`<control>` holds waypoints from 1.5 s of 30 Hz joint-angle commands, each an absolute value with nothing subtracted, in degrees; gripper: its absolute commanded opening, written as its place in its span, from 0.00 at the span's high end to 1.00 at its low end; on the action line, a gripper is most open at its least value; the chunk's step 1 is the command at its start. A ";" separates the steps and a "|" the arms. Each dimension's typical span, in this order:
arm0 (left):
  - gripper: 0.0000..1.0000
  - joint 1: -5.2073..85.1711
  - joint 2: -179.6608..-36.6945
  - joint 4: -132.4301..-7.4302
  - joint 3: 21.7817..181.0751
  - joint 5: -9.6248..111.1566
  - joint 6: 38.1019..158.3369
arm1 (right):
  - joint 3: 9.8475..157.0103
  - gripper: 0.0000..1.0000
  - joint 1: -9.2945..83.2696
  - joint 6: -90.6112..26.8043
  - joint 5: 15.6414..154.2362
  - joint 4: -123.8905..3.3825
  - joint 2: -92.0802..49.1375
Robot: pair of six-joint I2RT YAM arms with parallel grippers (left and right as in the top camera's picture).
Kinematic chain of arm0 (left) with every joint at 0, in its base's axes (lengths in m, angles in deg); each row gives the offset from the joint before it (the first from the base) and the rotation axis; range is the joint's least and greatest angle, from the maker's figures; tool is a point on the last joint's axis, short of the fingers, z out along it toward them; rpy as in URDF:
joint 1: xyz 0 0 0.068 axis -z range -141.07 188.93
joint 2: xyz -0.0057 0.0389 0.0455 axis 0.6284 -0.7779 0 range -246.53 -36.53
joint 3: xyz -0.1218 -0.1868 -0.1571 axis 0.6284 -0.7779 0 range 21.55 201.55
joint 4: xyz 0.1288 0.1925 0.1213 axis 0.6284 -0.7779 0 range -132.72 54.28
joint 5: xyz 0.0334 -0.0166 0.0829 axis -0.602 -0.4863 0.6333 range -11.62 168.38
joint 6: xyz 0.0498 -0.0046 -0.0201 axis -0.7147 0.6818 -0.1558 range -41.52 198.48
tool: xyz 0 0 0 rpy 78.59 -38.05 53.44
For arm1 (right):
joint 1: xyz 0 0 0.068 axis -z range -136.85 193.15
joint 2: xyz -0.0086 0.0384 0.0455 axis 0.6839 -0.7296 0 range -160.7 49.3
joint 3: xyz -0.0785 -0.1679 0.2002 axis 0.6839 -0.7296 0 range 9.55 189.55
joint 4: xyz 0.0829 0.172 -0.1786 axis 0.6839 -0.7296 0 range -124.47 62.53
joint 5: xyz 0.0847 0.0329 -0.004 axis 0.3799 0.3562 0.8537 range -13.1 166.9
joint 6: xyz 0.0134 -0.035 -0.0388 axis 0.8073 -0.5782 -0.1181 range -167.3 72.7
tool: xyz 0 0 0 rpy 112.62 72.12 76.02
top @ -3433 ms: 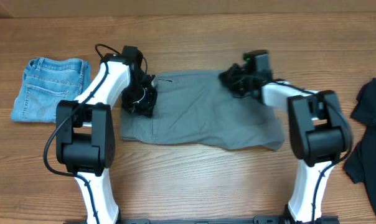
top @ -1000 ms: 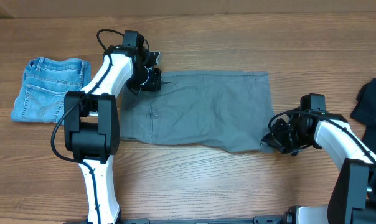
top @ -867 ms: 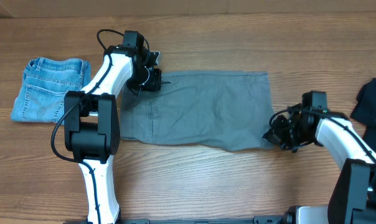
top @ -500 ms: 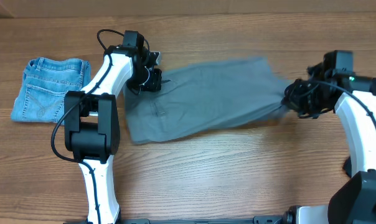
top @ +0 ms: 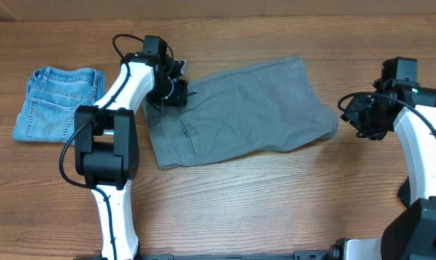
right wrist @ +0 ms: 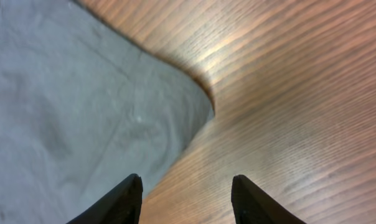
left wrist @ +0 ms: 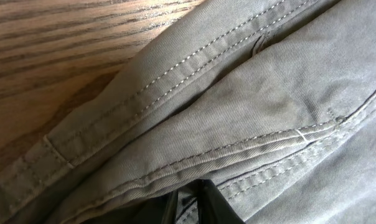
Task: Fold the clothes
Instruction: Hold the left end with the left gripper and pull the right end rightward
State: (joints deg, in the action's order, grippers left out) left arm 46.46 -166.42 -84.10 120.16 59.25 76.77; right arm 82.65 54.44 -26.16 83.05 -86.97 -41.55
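Grey shorts (top: 240, 108) gripped by left hand (top: 179, 92)

Grey shorts (left wrist: 250, 106) fill frame, double-stitched seams diagonal; table (left wrist: 51, 43) at 10 o'clock; left gripper (left wrist: 191, 202) jaws nip cloth at 6.
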 commanded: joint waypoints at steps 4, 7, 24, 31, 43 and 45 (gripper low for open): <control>0.83 46.42 -170.02 -84.85 119.13 60.95 75.67 | 74.70 0.54 53.59 -29.61 97.95 -76.70 -42.20; 0.83 46.42 -170.02 -85.39 119.13 60.95 75.67 | 69.65 0.54 51.69 -29.50 99.59 -71.54 -44.10; 0.82 46.42 -170.04 -87.27 119.13 60.95 75.67 | 65.80 0.65 50.46 -24.49 100.34 -56.37 -49.55; 0.82 46.42 -170.02 -88.41 119.13 60.97 75.65 | 67.94 0.91 51.60 -23.93 116.95 -47.22 -49.39; 0.81 46.42 -170.04 -88.37 119.13 60.97 75.65 | 68.51 0.28 51.90 -25.17 94.85 -59.65 -51.01; 0.81 46.42 -170.02 -88.52 119.13 60.95 75.67 | 67.90 0.30 51.40 -25.19 97.17 -57.82 -52.72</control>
